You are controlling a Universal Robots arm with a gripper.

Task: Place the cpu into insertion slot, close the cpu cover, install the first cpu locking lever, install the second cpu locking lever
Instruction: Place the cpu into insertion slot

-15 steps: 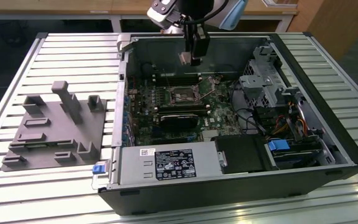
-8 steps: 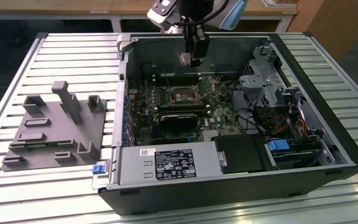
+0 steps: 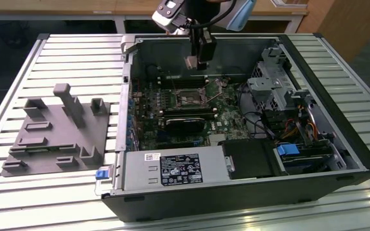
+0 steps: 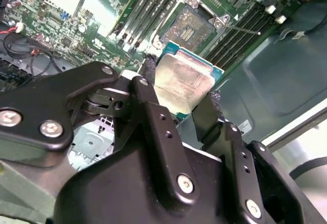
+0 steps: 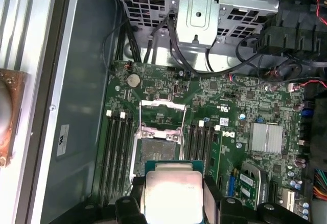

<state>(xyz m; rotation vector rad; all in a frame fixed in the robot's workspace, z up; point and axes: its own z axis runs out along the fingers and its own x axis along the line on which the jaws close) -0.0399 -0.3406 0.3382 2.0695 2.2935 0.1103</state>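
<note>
One cpu (image 5: 172, 191), clamped at opposite edges by the gripper (image 4: 181, 83), hangs above the insertion slot (image 5: 156, 150), silver face turned away. Beside the slot the cpu cover (image 5: 162, 112) seems flipped open; memory slots (image 5: 115, 147) flank both.

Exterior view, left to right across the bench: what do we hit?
Grey fixture block → insertion slot → metal drive cage → black case wall. End effector, shut on the cpu, hangs over the slot, so not ordered.

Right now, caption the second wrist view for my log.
Gripper holds the cpu clear of the empty insertion slot.
</note>
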